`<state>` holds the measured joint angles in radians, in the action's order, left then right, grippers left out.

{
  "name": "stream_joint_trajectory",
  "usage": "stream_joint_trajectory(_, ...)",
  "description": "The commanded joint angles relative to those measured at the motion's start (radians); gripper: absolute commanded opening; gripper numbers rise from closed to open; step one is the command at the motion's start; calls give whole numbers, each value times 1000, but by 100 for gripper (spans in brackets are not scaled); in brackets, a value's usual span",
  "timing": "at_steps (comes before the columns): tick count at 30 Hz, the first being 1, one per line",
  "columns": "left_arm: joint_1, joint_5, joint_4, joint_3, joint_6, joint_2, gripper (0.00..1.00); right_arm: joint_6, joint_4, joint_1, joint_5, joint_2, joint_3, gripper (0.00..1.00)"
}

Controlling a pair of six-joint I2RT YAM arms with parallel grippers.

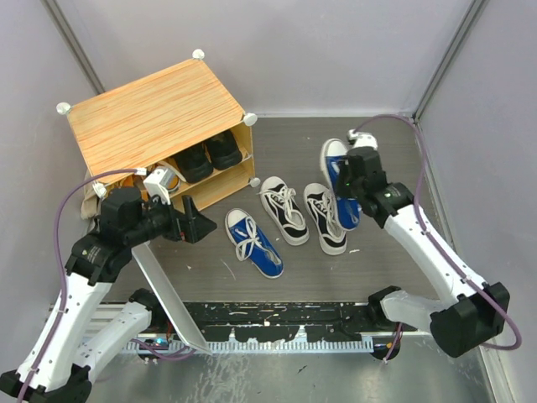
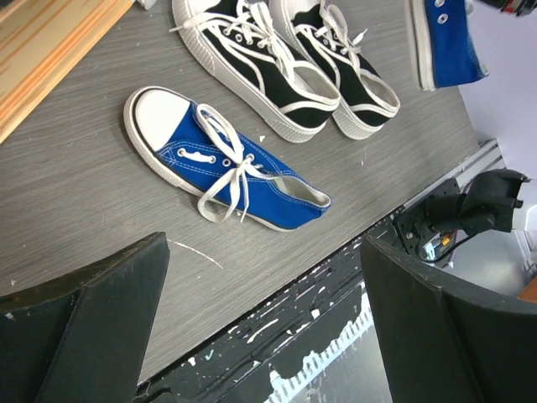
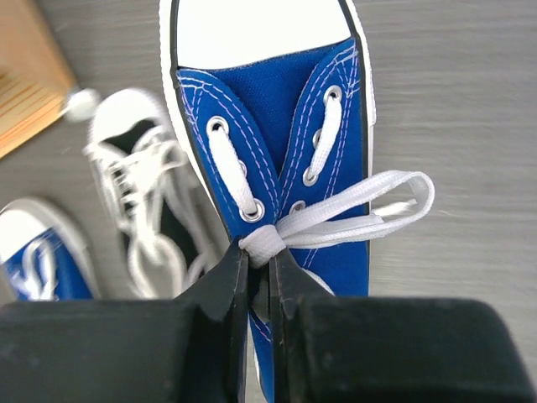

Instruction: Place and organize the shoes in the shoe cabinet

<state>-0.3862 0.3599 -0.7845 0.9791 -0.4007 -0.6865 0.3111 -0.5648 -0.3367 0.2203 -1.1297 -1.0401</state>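
**A:** Left gripper (image 2: 264, 248) gapes wide, holding nothing, over the grey table (image 2: 75, 210), near 1 blue canvas sneaker with a white toe cap (image 2: 226, 164).

**B:** And the right gripper (image 3: 258, 267)?

**A:** Pinched tight on the white lace knot (image 3: 262, 242) of the 2nd blue sneaker (image 3: 277, 126). Farther off, 2 black sneakers (image 1: 208, 155) sit inside the wooden shoe cabinet (image 1: 155, 113).

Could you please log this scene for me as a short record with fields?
left claw: open, empty, beside the shoe cabinet
right claw: shut on the laces of the far blue shoe
near blue shoe: lying on the table
black-and-white pair: side by side on the table
cabinet shelf: black pair inside
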Motion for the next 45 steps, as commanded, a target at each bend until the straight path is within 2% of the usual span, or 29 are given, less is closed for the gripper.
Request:
stream_joint_trajectory(1,-3,-16,-2,65,-1,30,98,8,41,-214,80,-31,-89,1)
stream_joint_trajectory(8,-3,-22,-26,84,-22,69,98,-2,135,-433,38,-139,-46,1)
stream_joint_trajectory(13,-3,-25,-29,72,-31,86,98,-54,192,-587,76,-243,-42,1)
stream_joint_trajectory(23,-3,-27,-34,59,-34,105,98,-45,253,-653,98,-421,-2,1)
stream_joint_trajectory(30,-3,-32,-36,73,-24,108,98,1,195,-777,188,-598,-87,1)
stream_joint_trajectory(33,-3,-32,-58,78,-22,111,98,14,208,-815,118,-639,-122,1)
stream_joint_trajectory(38,-3,-42,-76,90,-15,121,98,16,295,-854,-92,-621,-179,1)
stream_joint_trajectory(45,-3,-38,-74,91,-16,123,98,28,336,-858,-182,-637,-238,1)
